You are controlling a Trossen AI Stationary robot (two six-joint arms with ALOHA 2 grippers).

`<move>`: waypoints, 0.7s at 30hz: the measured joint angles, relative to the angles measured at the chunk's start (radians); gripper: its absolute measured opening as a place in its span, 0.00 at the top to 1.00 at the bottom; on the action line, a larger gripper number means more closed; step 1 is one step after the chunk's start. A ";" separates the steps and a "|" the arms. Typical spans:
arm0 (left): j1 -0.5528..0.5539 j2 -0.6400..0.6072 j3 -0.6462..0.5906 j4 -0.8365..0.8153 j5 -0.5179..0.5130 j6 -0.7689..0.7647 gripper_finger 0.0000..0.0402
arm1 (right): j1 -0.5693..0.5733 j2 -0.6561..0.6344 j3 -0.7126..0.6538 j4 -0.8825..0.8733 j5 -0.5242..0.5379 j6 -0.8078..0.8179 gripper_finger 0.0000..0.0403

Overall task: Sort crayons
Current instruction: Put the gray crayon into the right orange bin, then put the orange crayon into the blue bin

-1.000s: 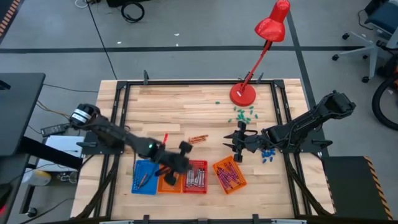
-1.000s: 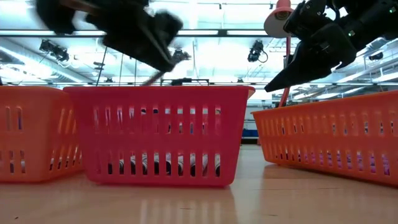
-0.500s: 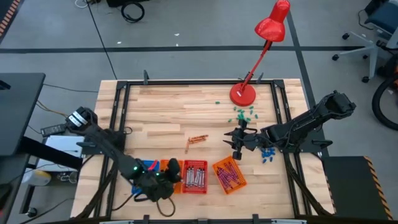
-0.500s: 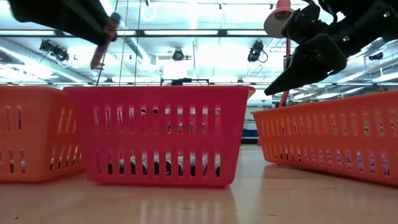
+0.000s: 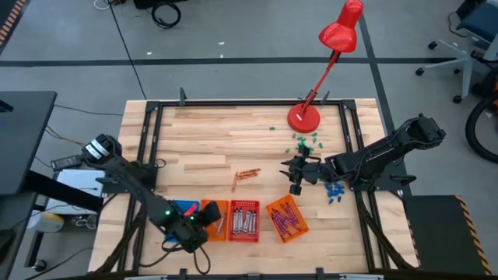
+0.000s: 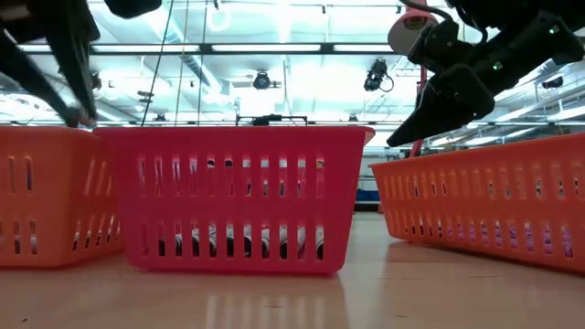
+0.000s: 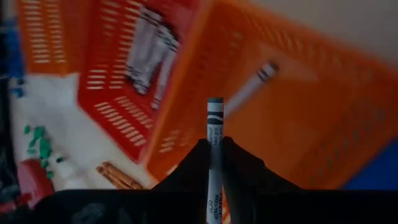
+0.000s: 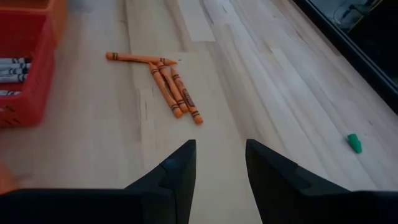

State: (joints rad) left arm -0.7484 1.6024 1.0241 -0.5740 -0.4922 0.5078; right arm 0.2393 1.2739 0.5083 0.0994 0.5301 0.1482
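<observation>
Holding a grey crayon [image 7: 214,149] pinched upright between its fingers, the left gripper [image 5: 187,231] hangs over the small orange basket [image 5: 210,220], at the front left of the counter [image 5: 210,140].

Landmark: red basket [image 5: 244,219], front centre of the counter.
- Red basket: grey crayons [image 5: 243,223] lying inside, paper labels showing through its slots in the low view.
- Small orange basket: touching the red basket's left side; one grey crayon [image 7: 252,87] lies on its floor.
- Blue basket [image 5: 180,210]: left of the small orange basket, largely covered by the left arm.
- Large orange basket [image 5: 286,218]: just right of the red basket, turned at an angle, purple crayons [image 5: 285,220] inside.
- Loose orange crayons [image 8: 168,81]: a small cluster on bare wood behind the red basket, toward the counter's middle.
- Right gripper [image 5: 296,176]: behind and right of the red basket, fingers spread, nothing between them, pointed toward the loose orange crayons.
- Blue bits [image 5: 334,192]: right of the large orange basket.
- Green bits [image 5: 305,142]: farther back, near the round foot of the red lamp [image 5: 304,118].
</observation>
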 joint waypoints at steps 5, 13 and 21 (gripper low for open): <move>0.029 0.000 0.000 -0.048 0.059 0.124 0.81 | -0.012 0.000 0.000 -0.010 -0.006 0.015 0.64; 0.064 0.000 0.000 -0.043 0.039 0.149 0.66 | -0.013 0.000 0.000 -0.066 -0.010 0.043 0.64; 0.171 0.000 0.000 0.120 -0.184 -0.048 0.68 | -0.013 0.000 0.000 -0.072 -0.018 0.043 0.64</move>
State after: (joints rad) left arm -0.5777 1.6028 1.0241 -0.4539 -0.6758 0.4593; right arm 0.2268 1.2739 0.5083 0.0273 0.5118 0.1913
